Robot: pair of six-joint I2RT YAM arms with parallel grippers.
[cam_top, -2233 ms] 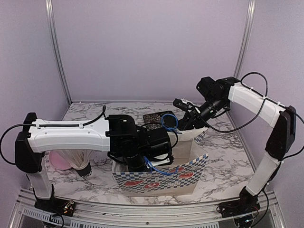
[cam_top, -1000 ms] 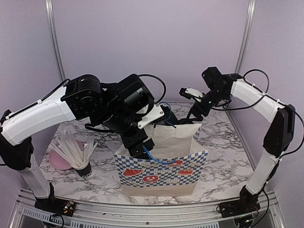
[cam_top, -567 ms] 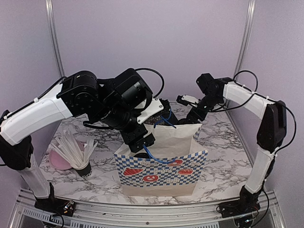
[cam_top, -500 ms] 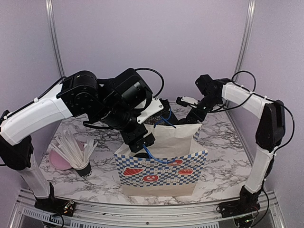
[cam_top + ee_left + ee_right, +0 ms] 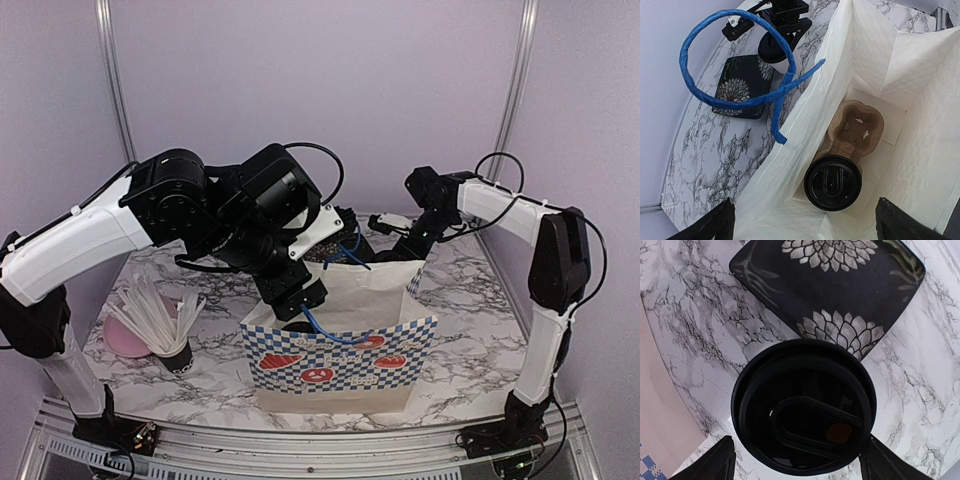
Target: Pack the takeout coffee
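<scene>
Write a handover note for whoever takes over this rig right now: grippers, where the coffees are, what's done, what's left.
Left gripper: open, empty, at the paper bag's mouth.
Right gripper: open, straddling the second coffee cup, not visibly clamped.
Done: first coffee cup sits in the cardboard tray inside the bag.
Second cup stands on the marble table beside the floral plate.
Left: grip it, seat it in the tray's free slot.

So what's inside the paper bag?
A brown cardboard tray lies at the bottom of the bag, holding one cup with a black lid. The lid hides the cup's sides and whatever is in it.
</scene>
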